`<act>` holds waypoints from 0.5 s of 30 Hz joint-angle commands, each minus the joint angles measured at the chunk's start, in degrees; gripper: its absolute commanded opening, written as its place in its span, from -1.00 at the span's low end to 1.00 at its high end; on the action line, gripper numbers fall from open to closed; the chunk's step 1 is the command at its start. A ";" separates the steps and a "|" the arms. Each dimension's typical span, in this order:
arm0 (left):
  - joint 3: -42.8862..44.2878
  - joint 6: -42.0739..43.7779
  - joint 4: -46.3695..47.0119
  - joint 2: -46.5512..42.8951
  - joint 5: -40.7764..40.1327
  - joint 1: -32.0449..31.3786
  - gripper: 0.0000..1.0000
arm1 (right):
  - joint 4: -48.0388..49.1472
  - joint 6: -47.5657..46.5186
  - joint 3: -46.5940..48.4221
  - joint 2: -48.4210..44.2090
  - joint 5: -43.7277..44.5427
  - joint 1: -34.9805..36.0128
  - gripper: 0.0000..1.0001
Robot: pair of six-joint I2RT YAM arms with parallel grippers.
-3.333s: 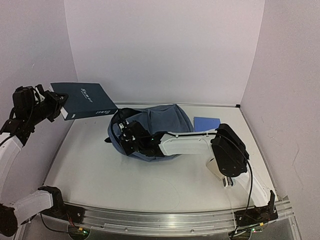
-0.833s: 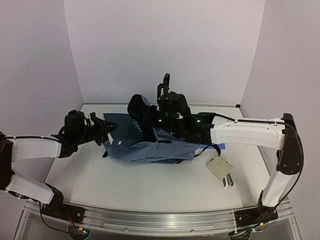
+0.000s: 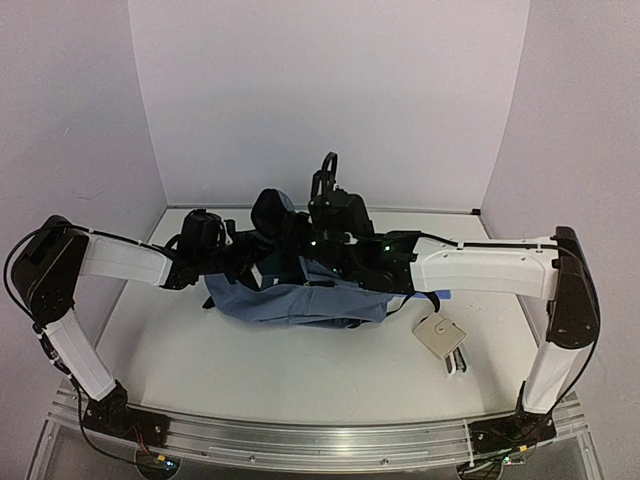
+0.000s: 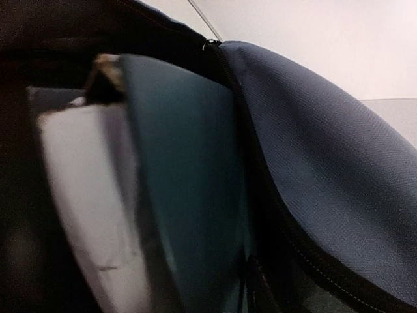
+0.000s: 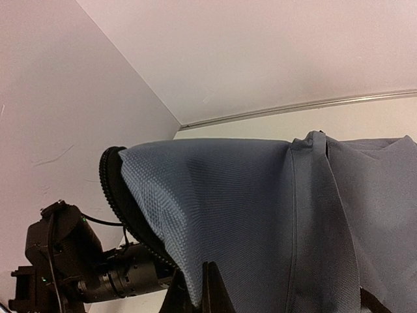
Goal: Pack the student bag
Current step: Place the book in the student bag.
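The slate-blue student bag (image 3: 300,300) lies mid-table with its mouth facing left. My right gripper (image 3: 295,236) is shut on the bag's upper flap (image 5: 260,208) and holds it lifted, its fingertips (image 5: 210,293) pinching the fabric edge. A dark teal book (image 4: 189,182) with a white page edge (image 3: 268,272) sits mostly inside the mouth, next to the zipper line (image 4: 260,195). My left gripper (image 3: 238,262) is at the mouth against the book. Its fingers are hidden, so I cannot tell how its jaws stand.
A small beige square item (image 3: 438,337) lies on the table right of the bag. A sliver of bright-blue notebook (image 3: 447,293) shows behind my right forearm. The back wall stands close behind the bag, and the left wall is near my left elbow.
The book has gone rightward, deeper into the bag, with most of its cover now hidden. My left arm reached in after it. The right gripper still holds the flap up.
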 commanded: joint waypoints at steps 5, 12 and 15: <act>3.33 13.21 -23.33 -5.98 -6.65 -0.45 0.50 | 6.78 0.61 0.11 -1.85 1.48 0.48 -1.00; 0.97 13.48 -25.92 -8.81 -6.14 -0.46 0.63 | 6.48 0.82 -0.20 -0.90 1.15 0.48 -1.00; 0.43 12.46 -23.42 -7.49 -4.34 -0.45 0.53 | 6.40 0.80 0.00 -0.61 0.79 0.51 -1.00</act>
